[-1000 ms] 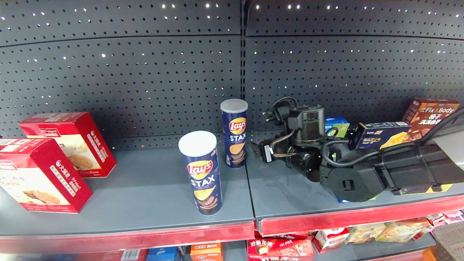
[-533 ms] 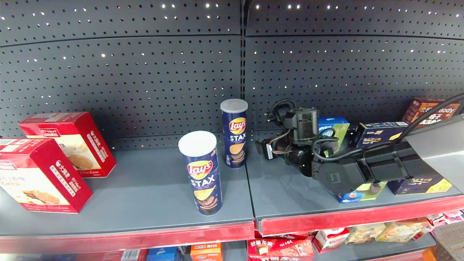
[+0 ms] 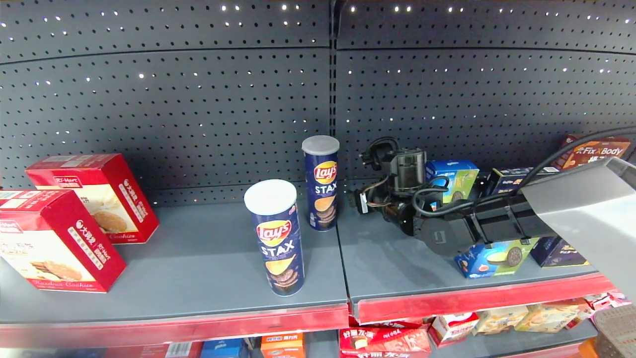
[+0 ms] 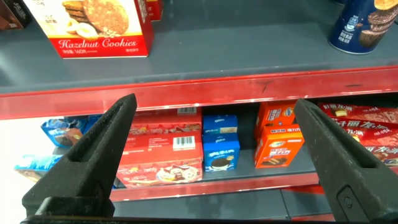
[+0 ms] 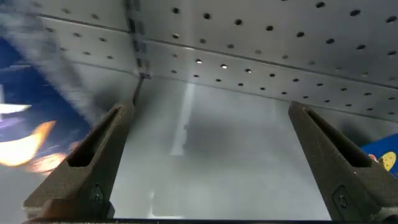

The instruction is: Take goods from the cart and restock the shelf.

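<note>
- The right pincer (image 5: 208, 118) is spread wide with nothing between its fingers. Bare shelf (image 3: 198, 258) floor and the pegboard back (image 3: 198, 124) are framed between them.
- In the head view the right arm (image 3: 497, 219) is stretched over the right-hand part of the shelf. Its wrist is placed near the back, between the rear chip can (image 3: 321, 184) and an upright blue-and-green box (image 3: 449, 176).
- That box stands just beside the wrist, on its right, and is not gripped. Whether it is touched cannot be told.
- A second box of the same kind (image 3: 492, 256) lies near the front lip, partly hidden under the arm.
- The step in hand is judged to be a move left along the shelf towards the rear chip can, with the pincer open and empty.
- The next move would call for the arm to be moved further left, against the rear chip can, so that the can is nudged left. A fresh item would then have to be fetched from the cart.
- The left pincer (image 4: 214, 101) is likewise spread and empty. It is held low in front of the red lip (image 4: 205, 90) of the shelf, with the lower shelf's packets beyond it.
- The front chip can (image 3: 276, 238) and two red cookie boxes (image 3: 54, 238) stand further left, well apart from the right pincer.
</note>
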You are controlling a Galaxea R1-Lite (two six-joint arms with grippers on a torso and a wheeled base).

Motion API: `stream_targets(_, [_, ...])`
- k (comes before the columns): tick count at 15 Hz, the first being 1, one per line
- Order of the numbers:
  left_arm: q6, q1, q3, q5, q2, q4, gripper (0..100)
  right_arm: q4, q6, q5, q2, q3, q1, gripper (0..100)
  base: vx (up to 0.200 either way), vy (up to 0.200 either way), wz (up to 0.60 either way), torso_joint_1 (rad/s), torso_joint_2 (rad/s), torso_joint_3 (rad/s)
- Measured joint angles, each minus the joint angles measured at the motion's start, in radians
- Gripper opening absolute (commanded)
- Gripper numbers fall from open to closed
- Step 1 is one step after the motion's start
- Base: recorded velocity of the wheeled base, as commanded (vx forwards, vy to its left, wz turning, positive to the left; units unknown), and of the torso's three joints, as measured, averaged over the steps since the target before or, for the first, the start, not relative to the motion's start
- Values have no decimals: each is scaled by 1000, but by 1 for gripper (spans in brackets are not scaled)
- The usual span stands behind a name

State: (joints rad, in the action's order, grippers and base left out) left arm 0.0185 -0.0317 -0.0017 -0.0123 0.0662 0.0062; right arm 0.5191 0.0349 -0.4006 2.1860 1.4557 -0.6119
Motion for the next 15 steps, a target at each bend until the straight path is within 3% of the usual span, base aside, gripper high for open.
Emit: stream_targets(15, [0, 0, 0, 0, 0, 0, 100, 3, -3, 41, 38, 53, -40, 100, 0, 0, 0, 0, 0, 0])
